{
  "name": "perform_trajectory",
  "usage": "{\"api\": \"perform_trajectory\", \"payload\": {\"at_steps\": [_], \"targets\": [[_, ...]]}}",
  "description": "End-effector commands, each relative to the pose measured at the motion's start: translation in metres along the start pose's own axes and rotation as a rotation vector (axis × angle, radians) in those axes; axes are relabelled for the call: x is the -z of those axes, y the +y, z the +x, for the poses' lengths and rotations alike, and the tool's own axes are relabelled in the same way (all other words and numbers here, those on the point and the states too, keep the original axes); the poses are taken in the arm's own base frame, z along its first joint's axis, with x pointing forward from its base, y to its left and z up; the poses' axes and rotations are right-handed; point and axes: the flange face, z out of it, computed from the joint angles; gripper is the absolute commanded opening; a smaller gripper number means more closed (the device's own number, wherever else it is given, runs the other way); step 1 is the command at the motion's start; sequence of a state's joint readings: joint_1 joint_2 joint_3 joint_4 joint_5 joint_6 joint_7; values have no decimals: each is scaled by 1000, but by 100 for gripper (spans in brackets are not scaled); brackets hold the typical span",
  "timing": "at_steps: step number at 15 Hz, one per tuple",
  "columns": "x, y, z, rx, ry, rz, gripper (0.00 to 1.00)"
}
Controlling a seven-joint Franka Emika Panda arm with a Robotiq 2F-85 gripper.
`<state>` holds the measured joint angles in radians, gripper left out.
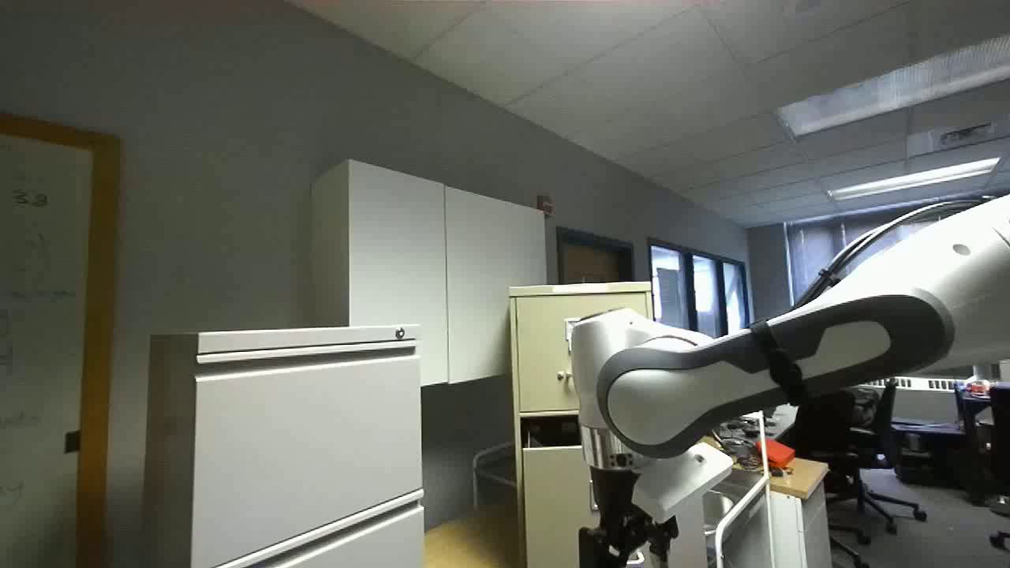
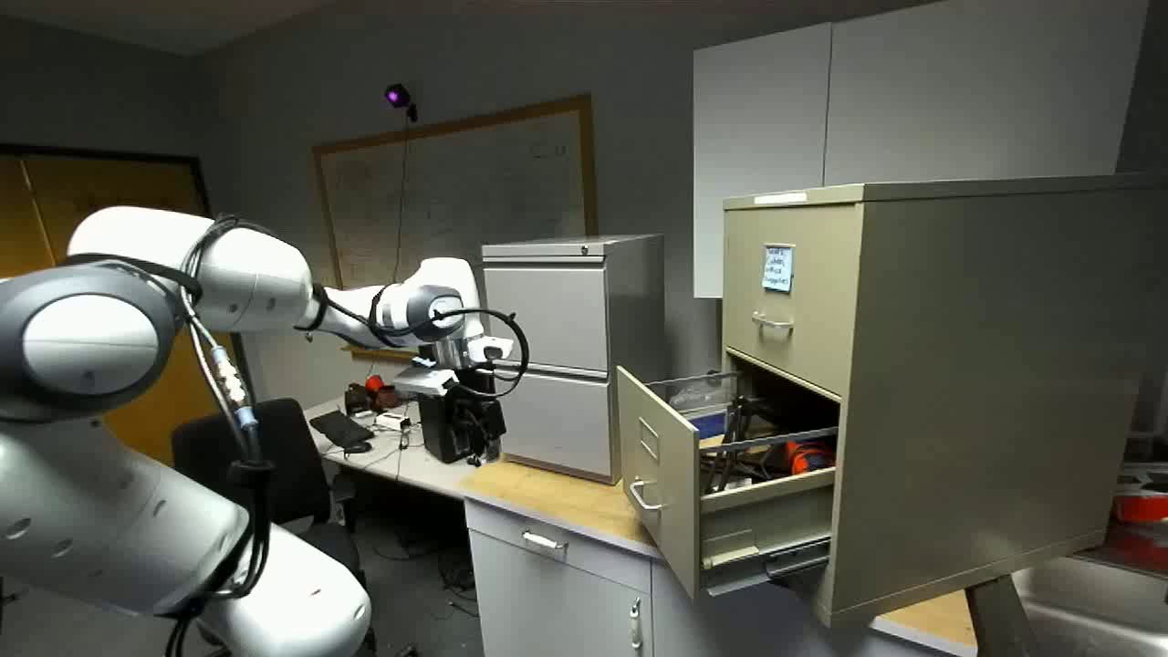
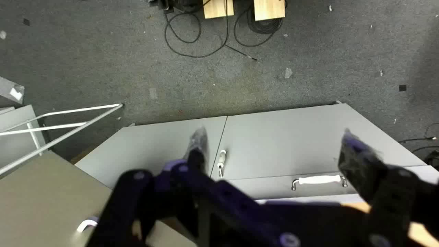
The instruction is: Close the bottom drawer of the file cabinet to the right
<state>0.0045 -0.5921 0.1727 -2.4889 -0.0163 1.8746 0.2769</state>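
Beige drawer point(image 2: 673, 497) open (slide point(image 2: 799, 556): ext. view only)

Whiteboard point(image 1: 55, 355) “3”, blurry label point(image 2: 777, 268) on cabinet point(image 2: 967, 383)

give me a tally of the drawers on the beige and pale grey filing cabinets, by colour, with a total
Beige: 2, the top drawer, shut, and the bottom drawer, pulled out
Pale grey: 2, the upper grey drawer and the lower grey drawer
Total: 4
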Motion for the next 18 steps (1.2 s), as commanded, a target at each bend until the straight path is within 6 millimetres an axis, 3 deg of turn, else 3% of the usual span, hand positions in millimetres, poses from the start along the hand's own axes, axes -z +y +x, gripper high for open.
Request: {"api": "perform_trajectory", "payload": {"at_steps": [1, 13, 18], "targets": [[1, 0, 0, 0, 2, 1, 100], [2, 0, 0, 0, 5, 1, 100], [-3, 10, 17, -6, 70, -74, 100]]}}
